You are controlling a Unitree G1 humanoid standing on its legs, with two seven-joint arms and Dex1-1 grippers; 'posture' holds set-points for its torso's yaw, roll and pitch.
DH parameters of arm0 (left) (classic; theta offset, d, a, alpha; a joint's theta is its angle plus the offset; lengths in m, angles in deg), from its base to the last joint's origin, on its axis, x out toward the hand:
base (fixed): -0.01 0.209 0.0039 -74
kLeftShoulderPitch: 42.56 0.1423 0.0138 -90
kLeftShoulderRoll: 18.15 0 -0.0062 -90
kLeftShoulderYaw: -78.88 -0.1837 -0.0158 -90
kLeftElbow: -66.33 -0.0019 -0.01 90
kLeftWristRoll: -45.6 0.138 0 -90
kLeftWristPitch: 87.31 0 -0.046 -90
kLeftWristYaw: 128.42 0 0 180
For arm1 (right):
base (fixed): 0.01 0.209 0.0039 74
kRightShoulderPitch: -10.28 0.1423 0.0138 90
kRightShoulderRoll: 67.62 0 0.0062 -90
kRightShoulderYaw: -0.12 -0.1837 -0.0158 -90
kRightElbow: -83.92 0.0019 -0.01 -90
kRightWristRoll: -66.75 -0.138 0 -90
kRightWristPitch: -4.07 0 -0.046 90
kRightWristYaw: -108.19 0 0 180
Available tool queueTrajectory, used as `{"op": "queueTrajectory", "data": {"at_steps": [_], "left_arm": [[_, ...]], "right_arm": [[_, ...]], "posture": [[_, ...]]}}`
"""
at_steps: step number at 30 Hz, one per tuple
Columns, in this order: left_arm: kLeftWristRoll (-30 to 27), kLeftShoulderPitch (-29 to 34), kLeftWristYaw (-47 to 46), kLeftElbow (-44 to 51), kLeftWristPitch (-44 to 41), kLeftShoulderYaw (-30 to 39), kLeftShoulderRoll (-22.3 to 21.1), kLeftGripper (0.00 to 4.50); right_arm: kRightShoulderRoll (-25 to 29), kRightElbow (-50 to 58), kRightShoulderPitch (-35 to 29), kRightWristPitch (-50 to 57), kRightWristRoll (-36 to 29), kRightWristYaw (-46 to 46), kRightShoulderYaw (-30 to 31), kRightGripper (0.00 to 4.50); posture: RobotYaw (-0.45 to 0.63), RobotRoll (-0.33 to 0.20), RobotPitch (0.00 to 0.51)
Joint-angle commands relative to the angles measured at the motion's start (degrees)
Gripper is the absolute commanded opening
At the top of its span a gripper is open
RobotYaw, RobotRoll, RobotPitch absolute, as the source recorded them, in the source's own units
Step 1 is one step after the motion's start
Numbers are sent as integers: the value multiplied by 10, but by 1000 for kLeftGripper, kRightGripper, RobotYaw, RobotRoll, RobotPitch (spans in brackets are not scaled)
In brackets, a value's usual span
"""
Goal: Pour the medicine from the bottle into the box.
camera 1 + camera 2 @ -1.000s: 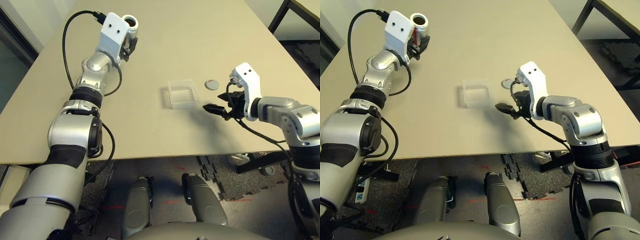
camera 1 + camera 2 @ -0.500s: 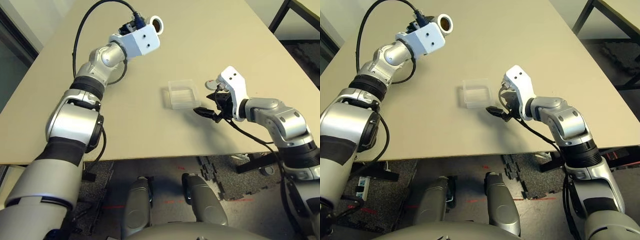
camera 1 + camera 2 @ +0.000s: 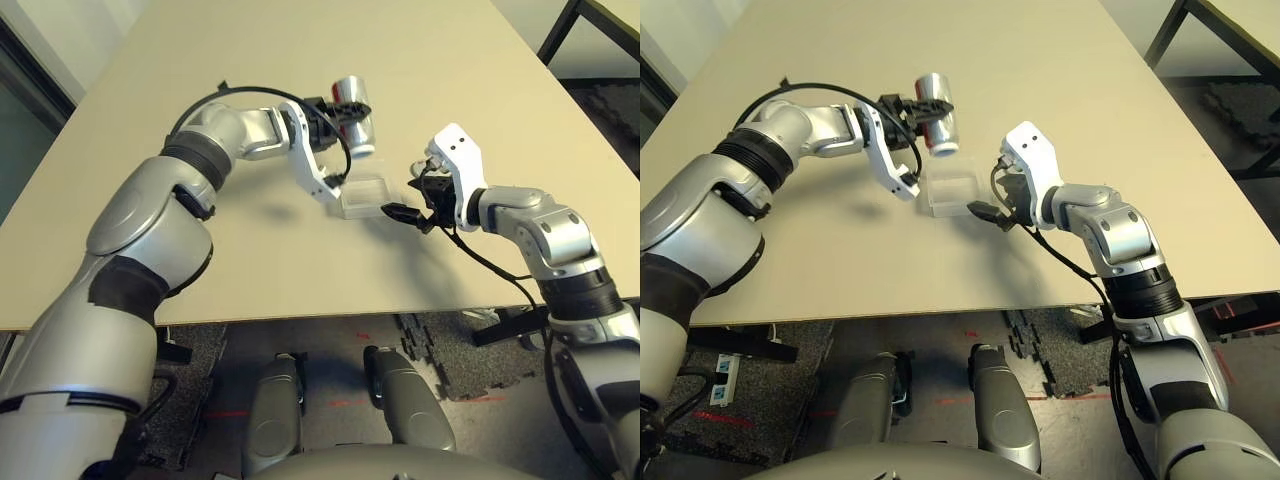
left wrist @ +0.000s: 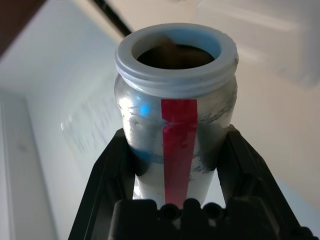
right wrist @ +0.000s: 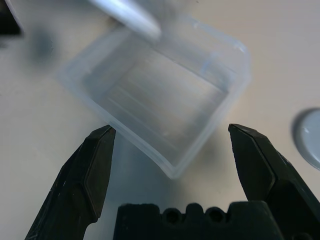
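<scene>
My left gripper [image 3: 338, 108] is shut on the silver-grey bottle [image 3: 353, 112] with the red stripe. It holds the bottle tipped, open mouth downward, just above the far edge of the clear box [image 3: 366, 196]. In the left wrist view the bottle [image 4: 175, 115] has no cap, and something brown, the medicine [image 4: 169, 47], shows inside its mouth. My right gripper [image 3: 402, 212] is open at the box's right side, its fingers [image 5: 95, 170] astride a corner of the box [image 5: 165, 95]. The box looks empty. The grey cap [image 5: 310, 137] lies on the table beside it.
The beige table [image 3: 450, 60] stretches wide beyond the box. Its front edge runs close below my right gripper. A black cable loops along my left forearm [image 3: 240, 130]. A dark table leg [image 3: 560, 30] stands at the far right.
My left arm has swung the bottle from the far left of the table over to the box and tipped its mouth down. My right gripper has moved in to the box's side.
</scene>
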Motion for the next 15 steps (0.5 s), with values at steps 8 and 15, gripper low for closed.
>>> {"op": "queueTrajectory", "data": {"at_steps": [8, 15], "left_arm": [[-8, -30, -15, -37, -4, -2, 27, 2447], [-230, 17, 170, -66, 61, 186, 16, 2447]], "right_arm": [[-9, -12, 5, -4, 8, -6, 0, 4500], [-7, -10, 1, -2, 8, -7, -5, 4500]], "posture": [[-94, 0, 161], [-96, 0, 161]]}}
